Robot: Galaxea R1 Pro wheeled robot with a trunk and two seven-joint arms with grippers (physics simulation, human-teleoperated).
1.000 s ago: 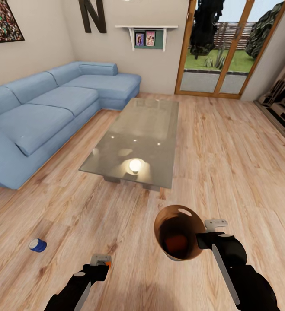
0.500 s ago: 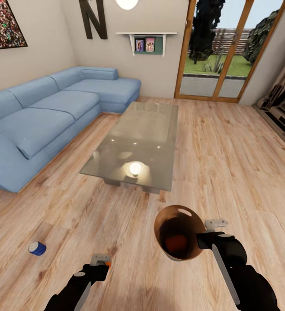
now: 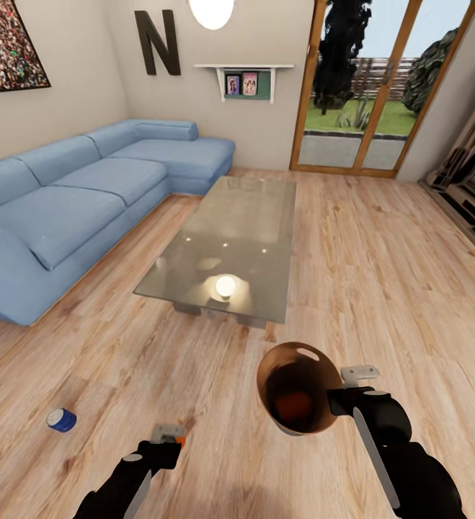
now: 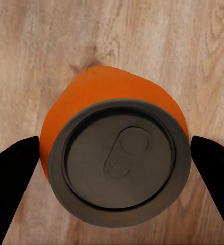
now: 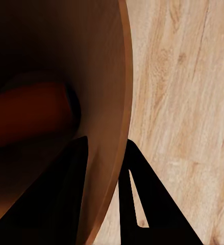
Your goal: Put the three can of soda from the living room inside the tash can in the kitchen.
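the left claw (image 3: 169,437) holds an orange can (image 4: 114,153), its two fingers pressed against the can's sides, the grey top of the can facing the wrist camera and wooden floor (image 3: 381,274) beneath. the right claw (image 3: 347,389) is clamped on the rim of the bin (image 3: 298,389), one finger inside the copper wall and one outside, and it carries the bin tilted with its mouth toward the robot. inside the bin, just past the right claw's fingers, lies a second orange can (image 5: 27,115), dim in the shadow of the wall. the bin sits close to the right of the left claw, so the held can is near the opening but not yet over it. the blue can (image 3: 61,419) lies on the floor well off to the left of the left claw, a little ahead of it, untouched. beyond both claws stand the glass coffee table (image 3: 230,238) and the blue sofa (image 3: 71,194).

as i judge it, one can is already in the bin, one is in hand and waits to be dropped in, and the blue one must be fetched from the floor. after that the bin has to go to the kitchen, so roughly the first third is done
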